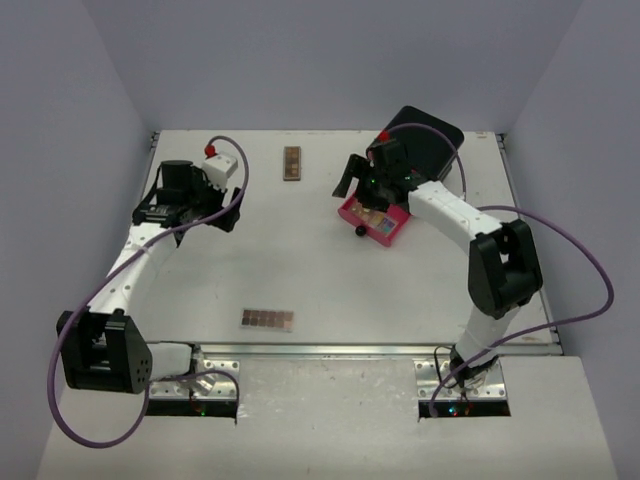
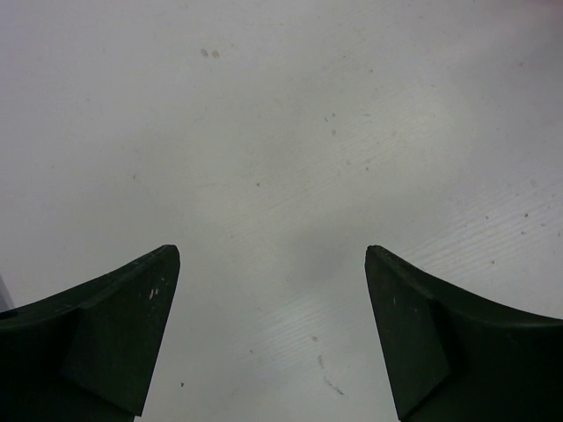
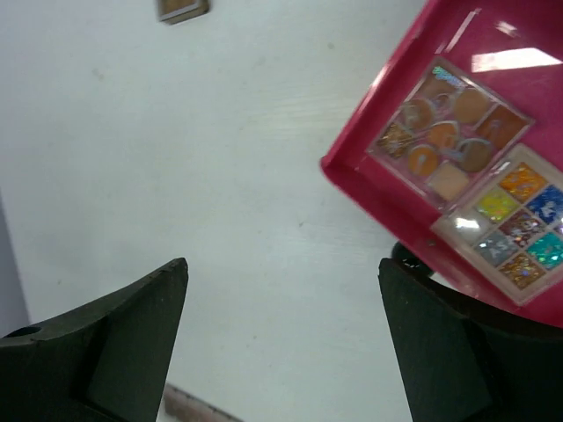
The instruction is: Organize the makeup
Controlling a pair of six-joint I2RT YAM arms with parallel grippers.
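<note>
A pink drawer [image 1: 378, 222] lies on the table [image 1: 300, 260] in front of the black box [image 1: 432, 138]. In it lie a brown-toned eyeshadow palette [image 3: 449, 132] and a multicoloured glitter palette [image 3: 515, 224], side by side. One brown palette [image 1: 291, 162] lies at the far middle of the table, another [image 1: 267, 319] near the front edge. My right gripper [image 3: 283, 264] hangs open just left of the drawer [image 3: 387, 202], over bare table. My left gripper [image 2: 271, 251] is open over bare table at the far left [image 1: 190, 215]. No pencils or round compact show clearly.
A small black round thing [image 3: 412, 257] sits at the drawer's near edge; I cannot tell what it is. A blurred pinkish strip [image 3: 189, 406] shows at the bottom of the right wrist view. White walls close in the table on three sides.
</note>
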